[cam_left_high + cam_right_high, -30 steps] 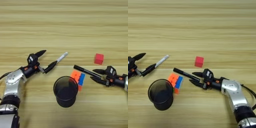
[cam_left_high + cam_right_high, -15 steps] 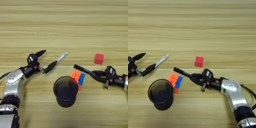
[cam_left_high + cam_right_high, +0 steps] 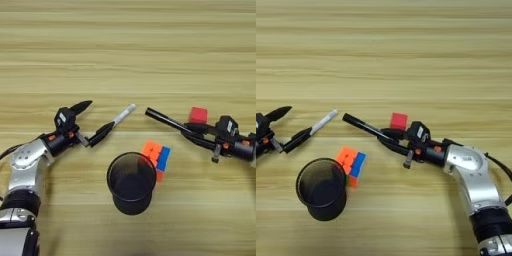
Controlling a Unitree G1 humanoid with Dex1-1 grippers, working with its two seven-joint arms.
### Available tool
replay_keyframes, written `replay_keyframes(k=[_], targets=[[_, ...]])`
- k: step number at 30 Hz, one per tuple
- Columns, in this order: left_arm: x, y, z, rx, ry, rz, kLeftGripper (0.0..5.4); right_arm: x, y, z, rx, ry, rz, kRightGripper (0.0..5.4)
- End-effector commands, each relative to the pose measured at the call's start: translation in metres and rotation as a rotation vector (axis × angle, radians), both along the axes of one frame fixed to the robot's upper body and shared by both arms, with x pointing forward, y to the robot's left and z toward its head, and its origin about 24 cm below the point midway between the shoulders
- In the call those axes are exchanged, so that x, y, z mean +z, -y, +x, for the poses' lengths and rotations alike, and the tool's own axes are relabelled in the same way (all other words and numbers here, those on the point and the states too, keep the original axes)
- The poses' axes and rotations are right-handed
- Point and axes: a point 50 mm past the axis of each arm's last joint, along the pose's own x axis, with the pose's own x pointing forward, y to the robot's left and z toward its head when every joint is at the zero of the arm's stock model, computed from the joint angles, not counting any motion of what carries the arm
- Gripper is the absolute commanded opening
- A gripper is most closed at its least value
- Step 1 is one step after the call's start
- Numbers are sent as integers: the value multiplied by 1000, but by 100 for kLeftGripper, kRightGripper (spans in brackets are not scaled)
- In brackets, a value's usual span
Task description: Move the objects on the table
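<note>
Right claw (image 3: 390,140) clamped black marker (image 3: 363,128), now carried up beside red block (image 3: 398,120), off the cube (image 3: 351,162). Left claw (image 3: 92,121) gaped wide, unmoved, at silver marker (image 3: 122,115). Cup drop likely next.

The right gripper (image 3: 392,139), clamped on the slim black marker (image 3: 367,128), has moved up and a little left. The marker's tip now points towards the upper left of the frame, closer to the silver-white marker (image 3: 116,121).
</note>
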Motion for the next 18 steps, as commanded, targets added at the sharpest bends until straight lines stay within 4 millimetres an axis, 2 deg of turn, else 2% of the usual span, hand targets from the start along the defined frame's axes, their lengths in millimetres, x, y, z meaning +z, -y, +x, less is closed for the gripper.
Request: replay_keyframes(k=[1,10,15,18], targets=[[3,1,2,-4,13,5,540,21,-3,-4,43,58,-1,89],[0,6,2,-6,12,0,540,71,-17,-21,232,141,-82,89],[0,10,3,-6,15,-3,540,87,-21,-32,312,124,-149,89],[1,11,4,-4,17,-4,540,89,-25,-36,370,92,-195,89]])
